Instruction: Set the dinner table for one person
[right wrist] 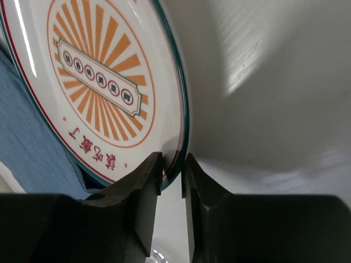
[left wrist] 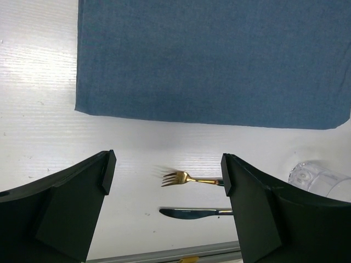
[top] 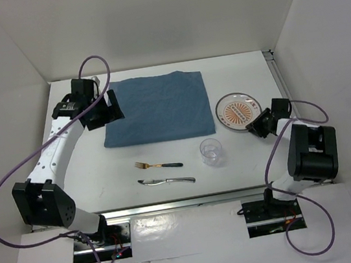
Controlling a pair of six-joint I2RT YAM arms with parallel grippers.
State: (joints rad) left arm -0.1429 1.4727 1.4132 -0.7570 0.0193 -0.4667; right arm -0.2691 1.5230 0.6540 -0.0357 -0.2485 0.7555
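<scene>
My right jaws are clenched on the near-right rim of the round white plate with an orange sunburst pattern and a teal edge (right wrist: 98,82). One finger (right wrist: 143,189) presses the patterned face and the other the outside, with the rim pinched between them. From these views I cannot tell whether the plate is lifted or resting flat. My left jaws are released and spread wide with nothing between them, hovering above the far left of the scene, over the left edge of the rectangular blue cloth placemat (top: 156,108). In the left wrist view the gap between the two black fingers (left wrist: 71,205) frames the gold-coloured fork with a dark handle (top: 157,165) and, just nearer, the silver metal knife (top: 167,182). Both lie flat and roughly parallel, the fork's tines pointing left. To their right stands the clear plastic cup (top: 211,150), upright, just near of the placemat's near-right corner. The plate is just right of the placemat; I cannot tell whether they touch. The placemat, cutlery and cup rest on the large flat plain white rectangular desk (top: 103,174). It spreads across the middle of the scene between white walls, directly beyond both arm bases, with its metal rail (top: 185,203) running along the near edge.
</scene>
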